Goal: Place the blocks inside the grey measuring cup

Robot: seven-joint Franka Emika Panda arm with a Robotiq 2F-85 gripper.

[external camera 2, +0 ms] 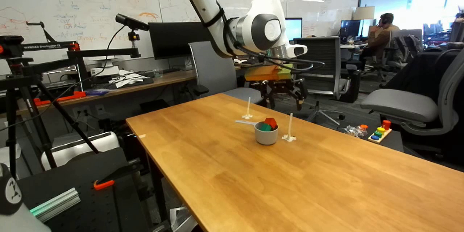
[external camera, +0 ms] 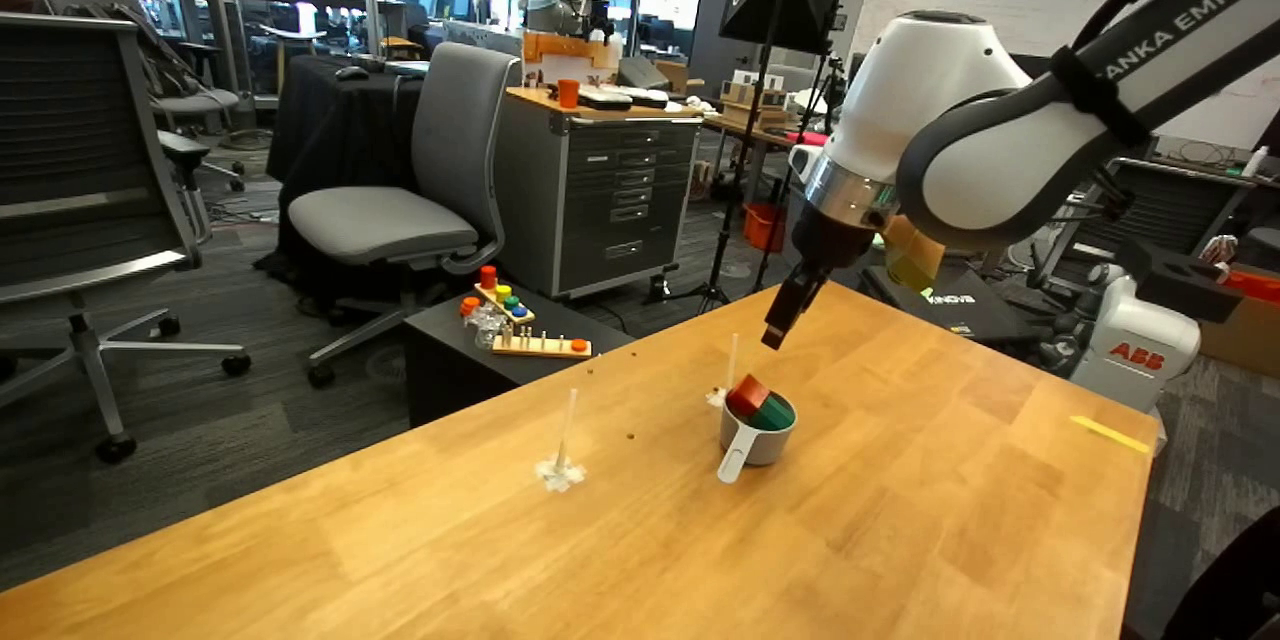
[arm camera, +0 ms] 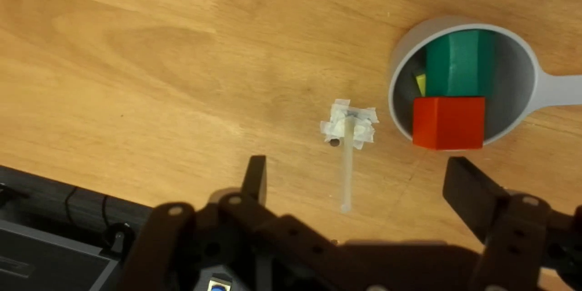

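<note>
The grey measuring cup (external camera 2: 266, 138) stands upright on the wooden table, its handle (arm camera: 561, 91) sticking out sideways. Inside it, the green block (arm camera: 459, 63) lies against the wall. The red block (arm camera: 450, 122) sits higher, tilted, overlapping the rim in the wrist view and rising above it in both exterior views. Of the yellow block (arm camera: 421, 84), only a small corner shows, low in the cup beside the green one; the remainder is hidden. My gripper (arm camera: 358, 160) is open with nothing held. It hangs above the table, higher than the cup and off to one side of it (external camera 2: 285, 106).
Two thin clear upright rods (external camera: 567, 430) are taped to the table; the nearer to the cup is this rod (external camera 2: 290, 127), rising below my gripper. Beyond the table edge, a black box (external camera: 440, 365) bears colourful wooden toys (external camera: 540, 346). A grey chair (external camera: 390, 220) stands behind.
</note>
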